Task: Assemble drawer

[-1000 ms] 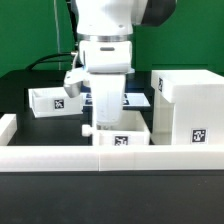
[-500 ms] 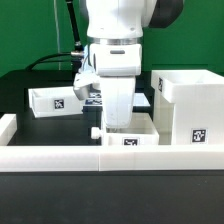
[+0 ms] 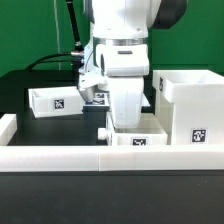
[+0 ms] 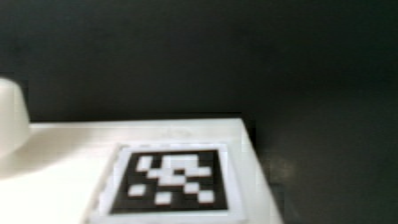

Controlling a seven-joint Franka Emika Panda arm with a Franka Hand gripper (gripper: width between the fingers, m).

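Observation:
A small white tray (image 3: 138, 138) with a tag on its front stands just behind the low front wall. My gripper (image 3: 127, 126) reaches down into it from above, and its fingertips are hidden by the hand and the tray wall. The tray travels with the hand, so the gripper appears shut on the tray's wall. The large open cube case (image 3: 190, 103) stands at the exterior view's right, close beside the tray. A second small tray (image 3: 55, 101) sits at the back left. The wrist view shows a white tagged surface of the tray (image 4: 173, 180) very near, and no fingers.
Low white wall segments (image 3: 60, 158) edge the table's front and left. The marker board (image 3: 98, 97) lies behind the arm. A rounded white shape (image 4: 9, 115) shows at the wrist view's edge. Black tabletop (image 3: 50, 130) lies left of the held tray.
The arm and the small front tray have moved together toward the exterior view's right, closer to the cube case. The other tray and the case have not moved.

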